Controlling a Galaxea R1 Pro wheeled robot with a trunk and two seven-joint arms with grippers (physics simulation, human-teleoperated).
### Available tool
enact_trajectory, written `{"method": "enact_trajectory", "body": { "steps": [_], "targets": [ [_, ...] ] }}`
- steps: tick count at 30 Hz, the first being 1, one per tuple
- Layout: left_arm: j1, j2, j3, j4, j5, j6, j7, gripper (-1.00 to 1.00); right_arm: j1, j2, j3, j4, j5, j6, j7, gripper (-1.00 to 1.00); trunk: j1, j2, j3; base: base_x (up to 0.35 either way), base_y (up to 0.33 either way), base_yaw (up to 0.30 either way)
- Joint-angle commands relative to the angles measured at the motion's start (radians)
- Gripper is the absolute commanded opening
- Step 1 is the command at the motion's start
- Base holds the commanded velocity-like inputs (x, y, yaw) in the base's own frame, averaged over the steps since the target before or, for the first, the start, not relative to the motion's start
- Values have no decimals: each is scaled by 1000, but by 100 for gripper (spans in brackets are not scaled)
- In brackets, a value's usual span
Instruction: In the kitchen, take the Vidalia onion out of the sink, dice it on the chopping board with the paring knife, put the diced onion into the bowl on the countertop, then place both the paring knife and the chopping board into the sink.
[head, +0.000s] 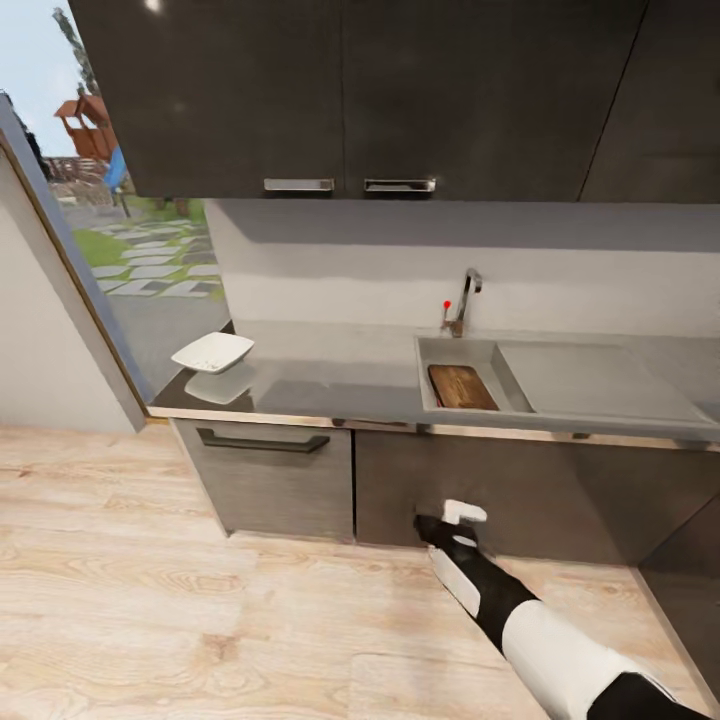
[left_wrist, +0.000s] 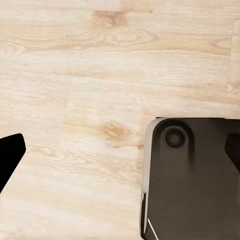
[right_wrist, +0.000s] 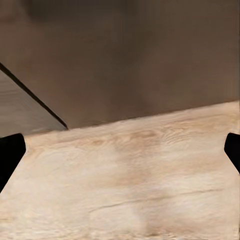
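The right gripper (head: 452, 528) hangs low in front of the dark cabinets (head: 480, 500), below the sink, at the end of a black-and-white forearm reaching in from the near right. Its wrist view looks at cabinet front and wooden floor (right_wrist: 125, 185), with the two dark fingertips (right_wrist: 10, 155) at opposite edges of the picture and nothing between them, so the jaws stand wide and empty. The left wrist view looks straight down at floor planks and a dark rounded part of the robot's base (left_wrist: 190, 180); here too the fingertips (left_wrist: 10, 155) sit far apart with nothing held. Both arms seem carried low and out of the way, which suits a robot standing back from the counter rather than working at it.

Farther off, the chopping board (head: 462, 387) lies inside the basin of the sink (head: 520, 385), just in front of the tap, so that part of the job looks done. At the far left end of the countertop (head: 330, 375), well apart from the sink, sits the white bowl (head: 212, 352).

The bowl's contents are too small to make out beyond faint specks. I cannot find the paring knife or the Vidalia onion; the basin's near wall hides part of its floor, and the drainboard is cut off at the right.
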Motion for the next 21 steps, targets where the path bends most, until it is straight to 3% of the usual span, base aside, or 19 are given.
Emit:
{"method": "enact_trajectory", "body": {
  "steps": [1,3,5,7,14,18,21],
  "targets": [
    [1,1,-9,-2,10,-1,3,100,-1,4,26,114,-1,-61,73,100,1,-2,-2,-3,0,0],
    [1,1,-9,-2,10,-1,3,100,4,15,46,337,-1,-194,256,100,1,-2,-2,-1,0,0],
    [1,1,-8,-2,10,-1,3,100,55,12,52,407,0,-249,356,100,1,-2,-2,0,0,0],
    [1,2,-8,-2,11,0,4,100,159,7,56,440,1,-283,407,100,1,-2,-2,0,0,0],
    [1,13,-6,-4,14,0,8,100,478,-4,58,455,3,-333,430,100,1,-2,-2,0,0,0],
    [1,16,-6,-5,16,1,9,100,539,-21,58,456,2,-307,391,100,1,-2,-2,0,0,0],
    [1,16,-7,0,15,1,7,100,552,-30,57,449,-1,-172,288,100,1,-2,-2,0,0,0]
  ]
}}
